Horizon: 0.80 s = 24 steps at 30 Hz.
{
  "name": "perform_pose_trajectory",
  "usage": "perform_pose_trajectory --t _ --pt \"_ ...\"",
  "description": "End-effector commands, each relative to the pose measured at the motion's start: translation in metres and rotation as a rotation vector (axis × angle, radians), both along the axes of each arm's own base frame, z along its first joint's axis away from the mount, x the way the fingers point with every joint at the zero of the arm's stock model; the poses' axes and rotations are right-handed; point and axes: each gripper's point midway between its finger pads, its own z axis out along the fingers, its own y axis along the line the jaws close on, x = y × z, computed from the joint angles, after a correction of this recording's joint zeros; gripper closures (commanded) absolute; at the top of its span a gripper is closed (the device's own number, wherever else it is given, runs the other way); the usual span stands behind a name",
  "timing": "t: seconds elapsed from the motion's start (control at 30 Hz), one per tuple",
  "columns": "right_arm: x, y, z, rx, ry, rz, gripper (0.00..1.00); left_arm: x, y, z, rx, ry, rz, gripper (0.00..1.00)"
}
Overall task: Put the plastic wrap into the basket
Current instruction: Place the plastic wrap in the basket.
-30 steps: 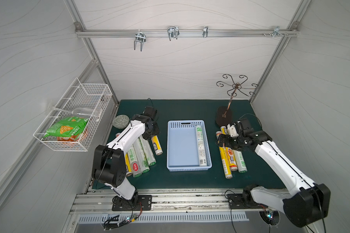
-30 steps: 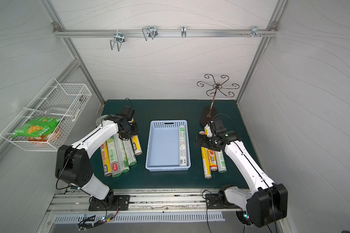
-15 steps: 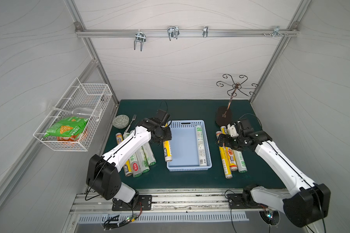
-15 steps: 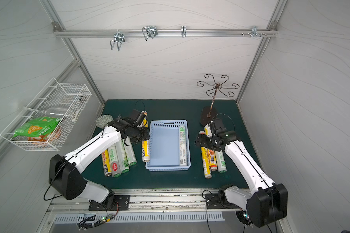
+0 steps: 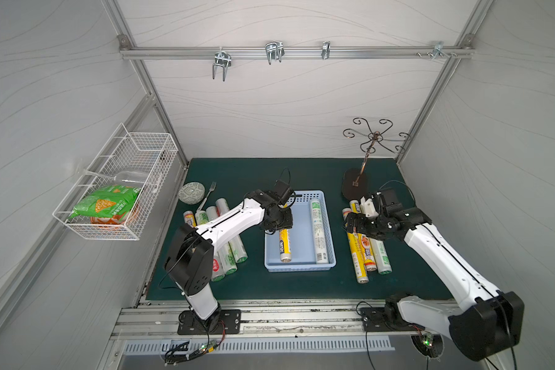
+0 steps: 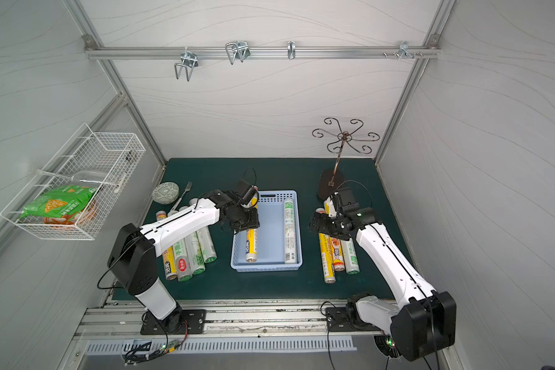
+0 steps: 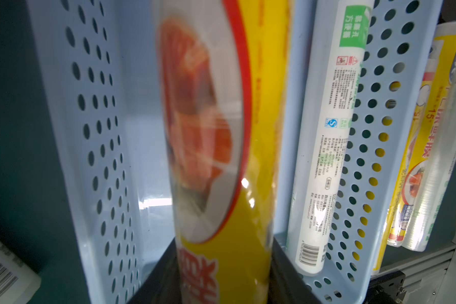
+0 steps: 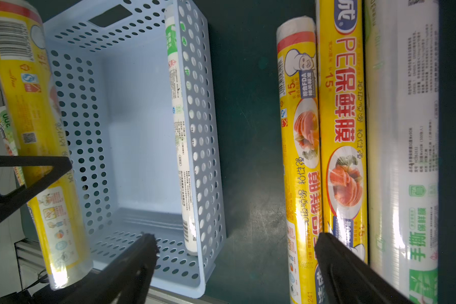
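**plastic wrap, held roll** (image 5: 284, 245): yellow-orange wrapper, clamped in the left gripper (image 5: 277, 224), whose jaws are partly closed round the barrel near its middle. position: over the left half of the basket (image 5: 298, 267), inside the line of its walls. whether the near end touches the floor cannot be told. long axis: front to back, parallel to the basket's long sides. the near end points toward the front edge of the green mat (image 5: 302, 288).

**white-green roll** (image 5: 317, 230): lies in the basket along the right wall on the same axis, barcode end nearest the front.

**left pile** (image 5: 230, 256): four rolls as far as can be counted, on the mat left of the basket. they are partly hidden under the left arm and slightly fanned, lying roughly front to back.

**right pile** (image 5: 369, 253): three rolls, two yellow and one white-green, touching side by side. they lie on the mat right of the basket, also front to back.

**right gripper** (image 8: 236, 240): jaws spread wide and holding nothing, hovering over the gap between the basket's right wall and the right pile.

**status, judged:** one roll is stowed and a second is brought in but not yet released. seven are on the mat, so most of the task is left. the bare floor between the two basket rolls looks able to take more.
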Motion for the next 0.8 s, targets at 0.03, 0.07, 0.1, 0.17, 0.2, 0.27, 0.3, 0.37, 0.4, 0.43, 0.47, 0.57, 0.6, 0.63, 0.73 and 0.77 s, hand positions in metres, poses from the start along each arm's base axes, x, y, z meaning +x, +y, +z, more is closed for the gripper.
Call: perform_pose_trajectory --t 0.03,0.07,0.1,0.17,0.2,0.27,0.3,0.37,0.4,0.43,0.47,0.57,0.6,0.63,0.73,0.77 --pt "-0.002 -0.002 -0.005 0.001 0.016 -0.006 0.01 0.017 -0.025 0.011 -0.059 -0.051 -0.014 0.68" --pt "-0.002 -0.001 -0.006 0.0 0.018 -0.005 0.01 0.018 -0.027 0.009 -0.059 -0.05 -0.016 0.68" --pt "-0.002 -0.002 -0.007 -0.003 0.019 -0.007 0.01 0.018 -0.029 0.006 -0.057 -0.044 -0.02 0.68" --pt "-0.002 -0.002 -0.008 -0.003 0.022 -0.006 0.01 0.019 -0.033 0.0 -0.058 -0.033 -0.024 0.68" --pt "-0.002 -0.002 -0.008 -0.003 0.025 -0.006 0.01 0.019 -0.034 -0.002 -0.058 -0.03 -0.025 0.68" --pt "-0.002 -0.001 -0.009 -0.004 0.024 -0.003 0.01 0.019 -0.038 -0.008 -0.056 -0.019 -0.026 0.68" --pt "-0.003 -0.001 -0.009 -0.004 0.025 -0.002 0.01 0.02 -0.039 -0.011 -0.056 -0.017 -0.026 0.68" --pt "-0.002 -0.002 -0.01 -0.005 0.024 -0.003 0.01 0.02 -0.041 -0.017 -0.051 -0.007 -0.029 0.68" --pt "-0.003 -0.001 -0.01 -0.006 0.024 0.002 0.01 0.021 -0.043 -0.019 -0.051 -0.004 -0.03 0.68" --pt "-0.003 -0.002 -0.011 -0.009 0.025 0.0 0.01 0.021 -0.044 -0.021 -0.048 -0.002 -0.031 0.68" --pt "-0.003 -0.002 -0.012 -0.011 0.027 0.001 0.01 0.021 -0.044 -0.024 -0.044 0.003 -0.029 0.68" --pt "-0.003 -0.002 -0.013 -0.014 0.028 0.003 0.01 0.023 -0.046 -0.03 -0.042 0.009 -0.028 0.68" --pt "-0.002 -0.003 -0.013 -0.016 0.027 0.003 0.01 0.024 -0.046 -0.032 -0.042 0.009 -0.025 0.67" --pt "-0.003 -0.003 -0.013 -0.016 0.027 0.004 0.01 0.024 -0.046 -0.034 -0.04 0.013 -0.022 0.66" --pt "-0.003 -0.002 -0.014 -0.016 0.029 0.006 0.01 0.027 -0.05 -0.039 -0.043 0.018 -0.014 0.65" --pt "-0.003 -0.002 -0.014 -0.016 0.028 0.006 0.01 0.027 -0.051 -0.042 -0.045 0.02 -0.01 0.65"
